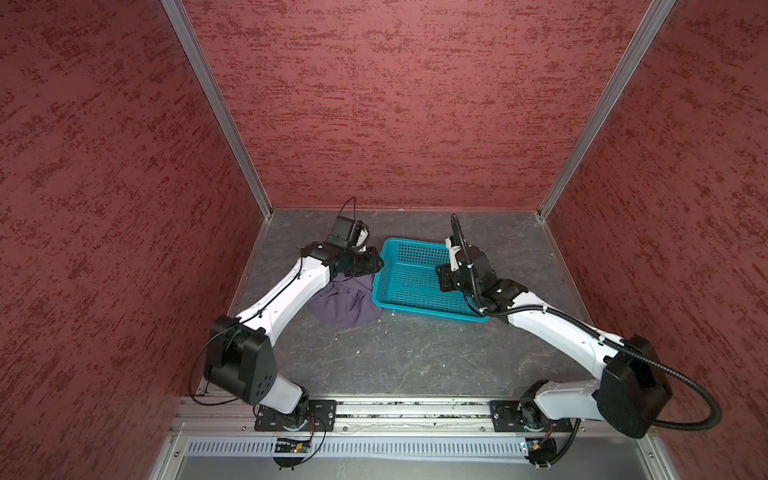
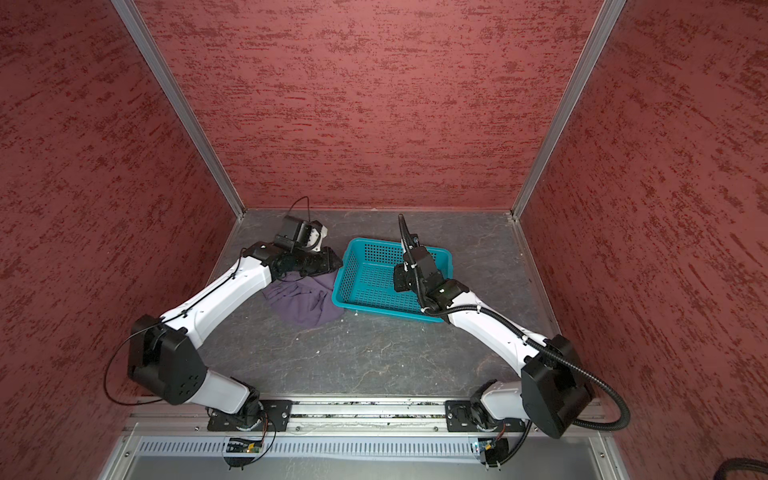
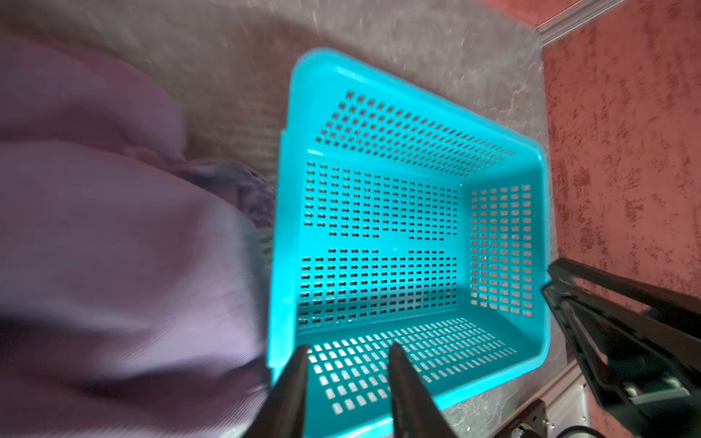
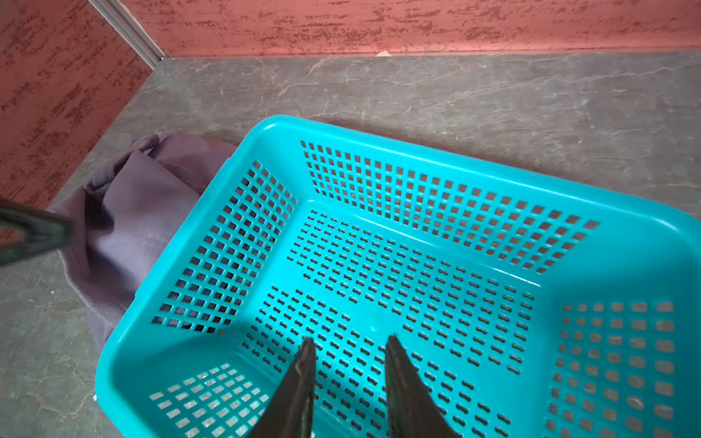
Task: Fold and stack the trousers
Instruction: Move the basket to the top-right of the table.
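trousers [image 1: 345, 305]: the far part beside the basket [image 1: 428, 312] is hidden under the left arm in both top views; legs and waistband are lost in the heap.
trousers, left wrist view: blurred, running off the edge.
basket: one corner covered by the right arm in both top views.
left gripper [image 3: 349, 347]: finger roots cut off.
right gripper [image 4: 349, 339]: finger roots cut off; from above, its fingers merge with the dark wrist.

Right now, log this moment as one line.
trousers: crumpled beside basket | basket: empty | left pincer: open, empty | right pincer: open, over basket
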Robot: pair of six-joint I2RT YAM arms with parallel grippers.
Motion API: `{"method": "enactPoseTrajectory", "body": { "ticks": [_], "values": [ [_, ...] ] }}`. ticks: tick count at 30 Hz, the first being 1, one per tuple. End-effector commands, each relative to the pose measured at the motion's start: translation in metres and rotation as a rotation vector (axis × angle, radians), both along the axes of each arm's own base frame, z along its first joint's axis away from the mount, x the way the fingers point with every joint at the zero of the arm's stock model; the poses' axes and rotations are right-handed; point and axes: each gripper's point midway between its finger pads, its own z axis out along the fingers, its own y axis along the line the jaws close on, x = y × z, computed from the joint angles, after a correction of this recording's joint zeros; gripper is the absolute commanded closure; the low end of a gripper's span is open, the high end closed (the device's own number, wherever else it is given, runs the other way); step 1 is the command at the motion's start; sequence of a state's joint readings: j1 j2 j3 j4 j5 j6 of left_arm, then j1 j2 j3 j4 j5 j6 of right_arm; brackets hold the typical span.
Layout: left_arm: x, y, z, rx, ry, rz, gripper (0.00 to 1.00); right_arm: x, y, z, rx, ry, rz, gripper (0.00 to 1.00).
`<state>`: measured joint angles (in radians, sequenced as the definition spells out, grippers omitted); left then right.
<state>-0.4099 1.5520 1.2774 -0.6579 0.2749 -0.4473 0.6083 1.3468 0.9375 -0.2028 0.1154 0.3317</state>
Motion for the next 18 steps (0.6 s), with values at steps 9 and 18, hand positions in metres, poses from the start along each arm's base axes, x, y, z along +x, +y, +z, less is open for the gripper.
{"method": "enactPoseTrajectory", "body": {
  "ticks": [9,18],
  "values": [
    [-0.002,-0.033,-0.058,0.046,0.104,-0.041,0.61,0.012,-0.074,-0.046,0.041,0.186,-0.230,0.66],
    [-0.012,-0.121,-0.059,-0.073,0.120,-0.136,0.61,0.008,-0.150,-0.053,-0.019,0.222,-0.437,0.65]
  ]
}}
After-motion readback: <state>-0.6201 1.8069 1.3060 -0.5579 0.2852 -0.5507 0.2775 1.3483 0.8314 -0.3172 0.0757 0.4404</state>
